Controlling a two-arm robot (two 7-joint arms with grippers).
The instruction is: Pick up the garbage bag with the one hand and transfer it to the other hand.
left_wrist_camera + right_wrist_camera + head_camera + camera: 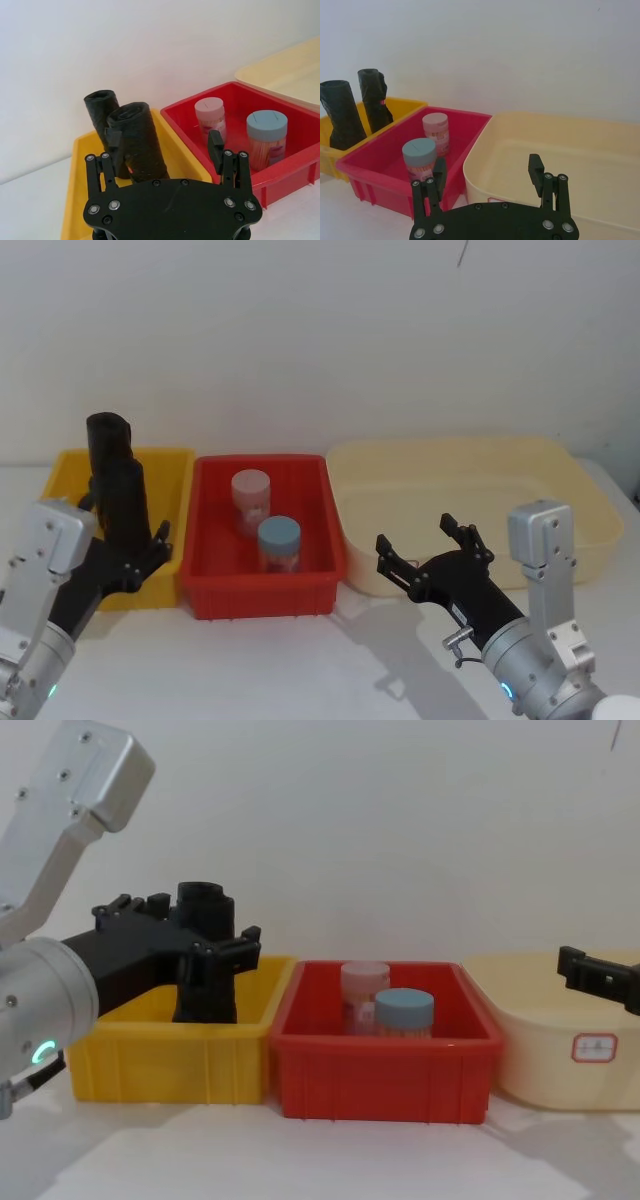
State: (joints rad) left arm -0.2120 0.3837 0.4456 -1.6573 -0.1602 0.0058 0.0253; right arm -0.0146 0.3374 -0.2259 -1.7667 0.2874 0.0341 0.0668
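My left gripper is spread wide and grips nothing. The garbage bag, a thick black roll of crinkled plastic, stands upright between my two left fingers. One finger lies close along its side, whether touching I cannot tell, and the other stands well clear of it. Just behind the bag stands a slimmer black roll, also upright. Both rise from the yellow bin, which sits at the left of the head view, and the bag reaches above its rim. Beside that bin, in the middle of the frame, is the red bin with two jars in it: a pink-lidded jar farther back and a blue-lidded jar nearer me. My right gripper hovers at the lower right of the head view, its fingers likewise wide apart and empty. It is before the near rim of the cream tub, well apart from the bag.
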